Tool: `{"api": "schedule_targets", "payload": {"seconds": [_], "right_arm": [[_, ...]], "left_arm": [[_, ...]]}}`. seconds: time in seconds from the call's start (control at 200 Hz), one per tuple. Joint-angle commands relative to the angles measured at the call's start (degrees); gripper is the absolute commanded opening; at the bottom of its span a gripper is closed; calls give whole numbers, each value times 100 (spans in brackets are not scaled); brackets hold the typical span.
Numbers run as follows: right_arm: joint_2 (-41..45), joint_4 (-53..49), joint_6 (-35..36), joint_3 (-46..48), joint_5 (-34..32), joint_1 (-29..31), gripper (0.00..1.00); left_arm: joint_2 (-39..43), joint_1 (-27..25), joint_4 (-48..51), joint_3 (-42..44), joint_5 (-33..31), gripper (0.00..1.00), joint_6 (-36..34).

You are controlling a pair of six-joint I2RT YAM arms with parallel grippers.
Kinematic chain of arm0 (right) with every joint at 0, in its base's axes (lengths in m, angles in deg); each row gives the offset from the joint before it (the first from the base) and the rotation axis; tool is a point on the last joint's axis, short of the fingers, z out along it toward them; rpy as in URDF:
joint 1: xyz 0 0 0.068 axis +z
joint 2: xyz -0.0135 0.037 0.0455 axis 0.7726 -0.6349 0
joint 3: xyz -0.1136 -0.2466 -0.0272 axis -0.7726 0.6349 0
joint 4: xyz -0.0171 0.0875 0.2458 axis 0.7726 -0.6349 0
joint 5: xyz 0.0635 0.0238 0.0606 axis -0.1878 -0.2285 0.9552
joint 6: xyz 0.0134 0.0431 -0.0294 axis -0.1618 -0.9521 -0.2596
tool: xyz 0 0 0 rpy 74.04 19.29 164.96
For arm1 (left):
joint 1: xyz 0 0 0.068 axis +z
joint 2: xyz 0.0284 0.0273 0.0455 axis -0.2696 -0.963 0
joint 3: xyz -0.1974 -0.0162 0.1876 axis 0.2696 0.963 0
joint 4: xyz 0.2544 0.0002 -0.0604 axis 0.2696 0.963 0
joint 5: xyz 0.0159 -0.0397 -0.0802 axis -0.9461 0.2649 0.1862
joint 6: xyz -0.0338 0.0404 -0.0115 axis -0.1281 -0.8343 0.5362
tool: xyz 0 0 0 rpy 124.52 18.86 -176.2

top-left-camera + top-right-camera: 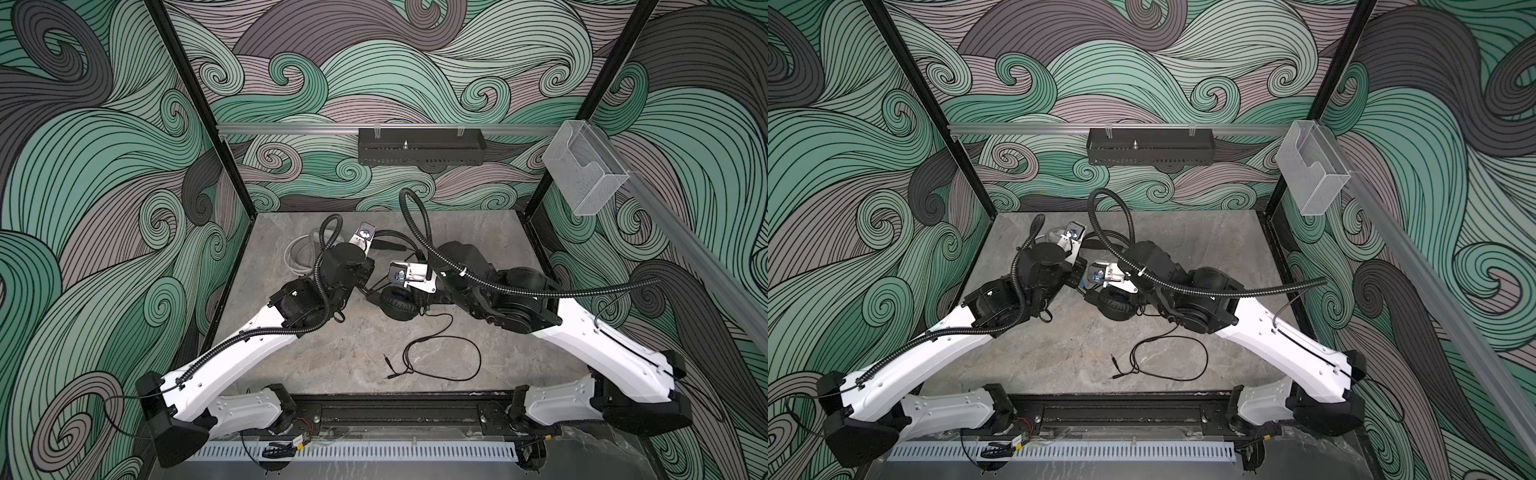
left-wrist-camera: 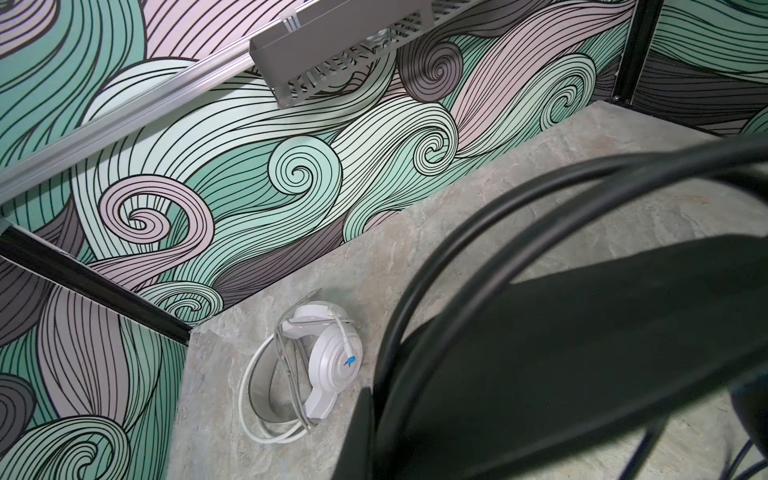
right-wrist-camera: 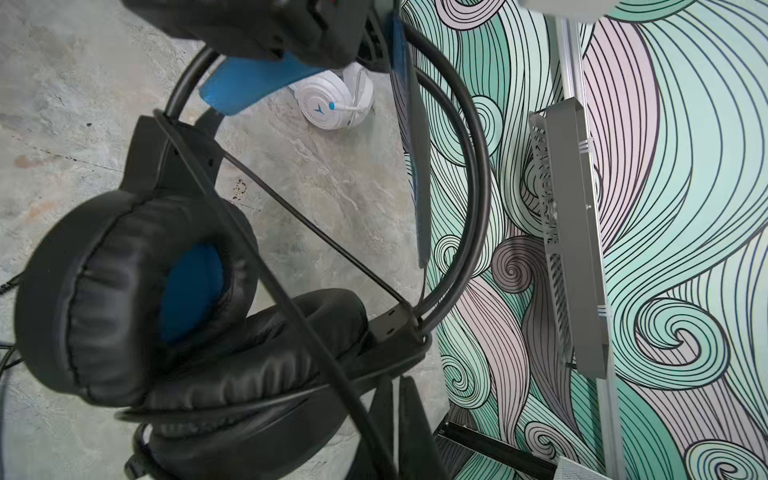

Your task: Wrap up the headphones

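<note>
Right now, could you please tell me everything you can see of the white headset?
The white headset is glossy white plastic, with round ribbed earcups, a small blue mark on one cup and a grey-lined headband. It lies on its side on the stone-look table near the far left corner, its pale cord looped loosely about the band. Only the table touches it.

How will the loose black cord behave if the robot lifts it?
Probably floppy: the black cord lies in slack loops on the table. Likely light and thin, so it may slip from a pinch. Pulling may tug the black headphones.
</note>
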Motion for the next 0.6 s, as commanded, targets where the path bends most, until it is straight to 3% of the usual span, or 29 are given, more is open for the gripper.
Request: {"api": "schedule_targets", "payload": {"seconds": [0.0, 0.17, 0.335, 0.43, 0.595], "right_arm": [[236, 202, 119, -205, -614, -28, 0], [127, 58, 78, -532, -623, 165, 0], [46, -94, -1433, -1071, 288, 211, 0], [21, -118, -2235, -1107, 717, 210, 0], [84, -133, -2822, -874, 1141, 210, 0]], "left_arm": [[171, 12, 420, -55, -402, 0, -409], [210, -21, 282, -43, -771, 0, -423], [141, -23, 190, -123, -897, 0, -142], [43, -13, 270, -253, -1367, 0, 218], [-172, -15, 526, -489, -1893, 0, 673]]}}
